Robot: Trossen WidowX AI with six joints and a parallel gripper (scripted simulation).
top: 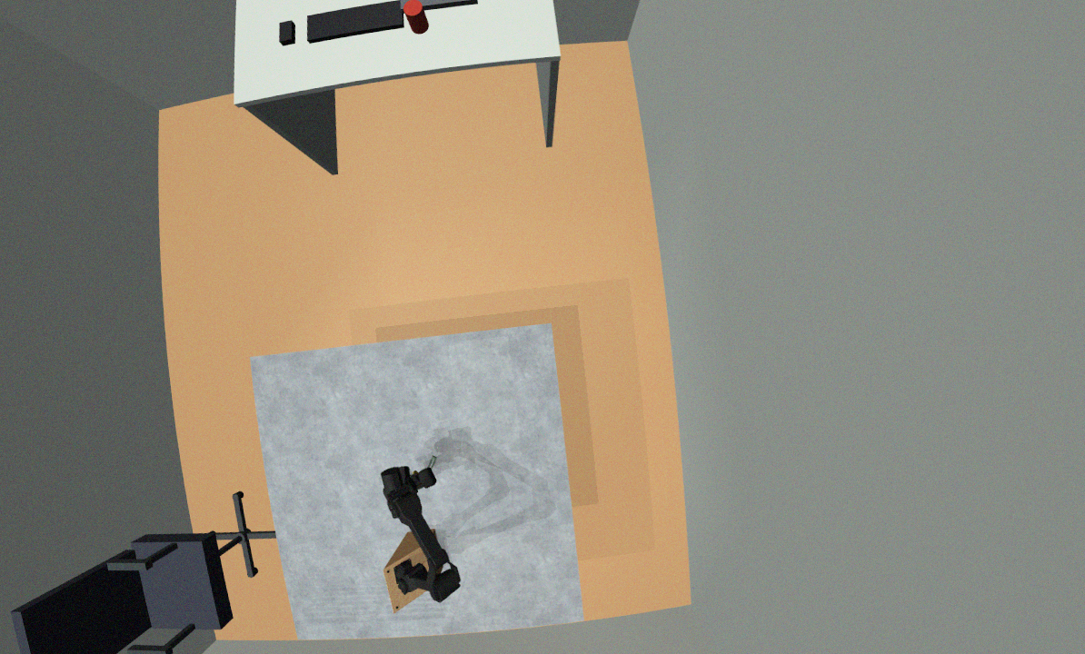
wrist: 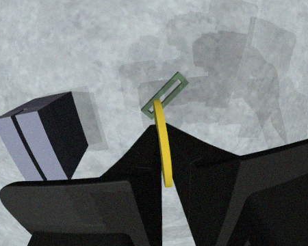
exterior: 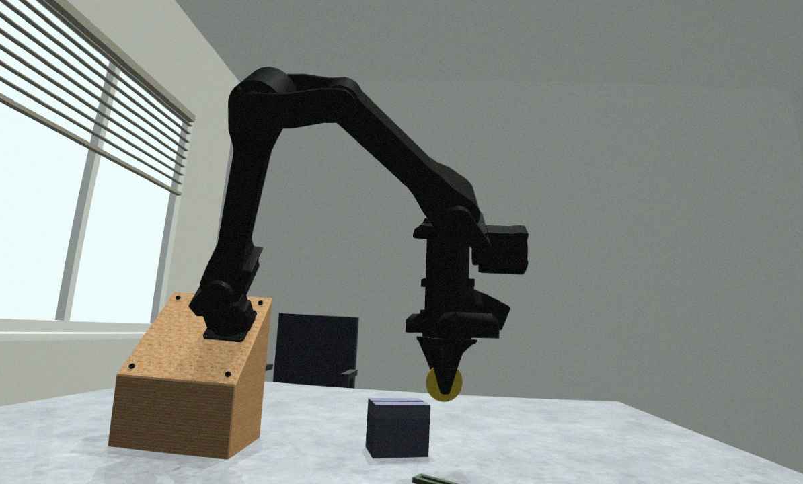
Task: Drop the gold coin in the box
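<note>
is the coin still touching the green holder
Apart. The exterior view shows the coin pinched in the hand above the table, while the holder lies on the table below; the wrist view shows the holder's slot vacant.
</note>
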